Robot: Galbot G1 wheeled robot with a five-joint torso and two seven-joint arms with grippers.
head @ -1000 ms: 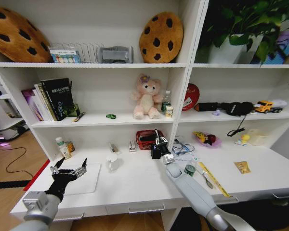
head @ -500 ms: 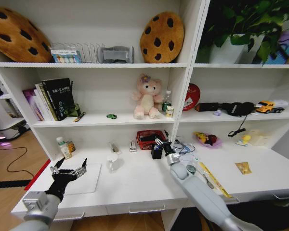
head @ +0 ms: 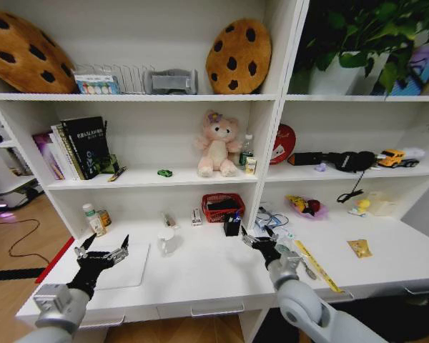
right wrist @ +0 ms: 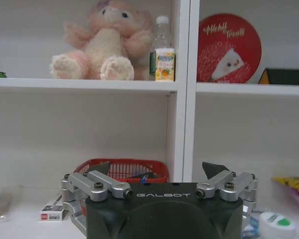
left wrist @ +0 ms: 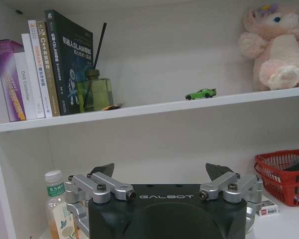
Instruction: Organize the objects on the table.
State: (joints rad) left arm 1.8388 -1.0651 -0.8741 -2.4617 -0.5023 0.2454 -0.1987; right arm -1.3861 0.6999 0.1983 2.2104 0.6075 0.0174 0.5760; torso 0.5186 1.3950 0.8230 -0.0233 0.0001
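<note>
**Both end effectors held open above the desk**

Nearest the robot, the left end effector [head: 100,255] is held over the desk's [head: 200,275] left front part, its fingers spread apart and nothing between them; a thin white board [head: 125,266] lies flat just beside it. The right end effector [head: 261,241] is held above the desk near the middle, fingers likewise spread and empty. Just beside it a small green-topped jar [head: 284,251] stands, with a yellow ruler [head: 317,266] lying to its right. Farther back on the desk a red basket [head: 223,206] sits against the shelf wall, with a small black holder [head: 232,225] in front of it and a bottle [head: 92,218] at the far left. On the shelf above, a green toy car [left wrist: 201,93] rests between the books [left wrist: 40,69] and the pink bear [head: 218,145]. On the top shelf two cookie cushions [head: 239,56] are propped upright.
</note>
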